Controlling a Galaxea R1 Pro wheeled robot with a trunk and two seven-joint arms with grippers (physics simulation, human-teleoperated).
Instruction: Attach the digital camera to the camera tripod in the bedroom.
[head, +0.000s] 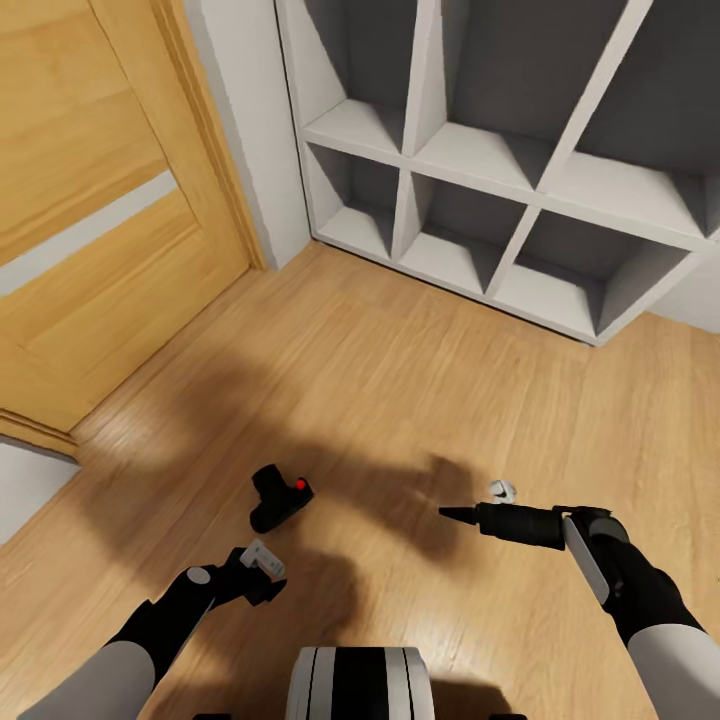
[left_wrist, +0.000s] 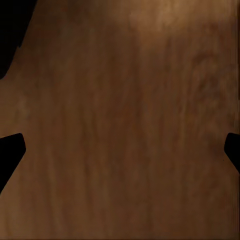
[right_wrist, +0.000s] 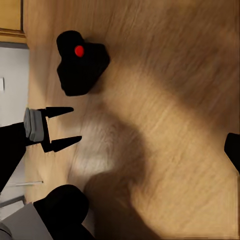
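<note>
The camera tripod (head: 280, 497), small and black with three stubby legs and a red button on top, lies on the light wood floor (head: 400, 400). My left gripper (head: 268, 577) hovers just short of it, low over the floor, open and holding nothing. Its two spread fingers (right_wrist: 62, 144) appear in the right wrist view, beside the tripod (right_wrist: 80, 62). My right gripper (head: 450, 514) points toward the tripod from the right, a hand's width off. One fingertip (right_wrist: 233, 150) sits at the frame edge, so the gripper looks open and empty.
A white-grey cubby shelf unit (head: 480, 160) stands against the wall ahead. A wooden door (head: 90, 230) closes off the left side. A small white object (head: 502, 490) lies on the floor by the right gripper. My base (head: 360, 682) is at the bottom.
</note>
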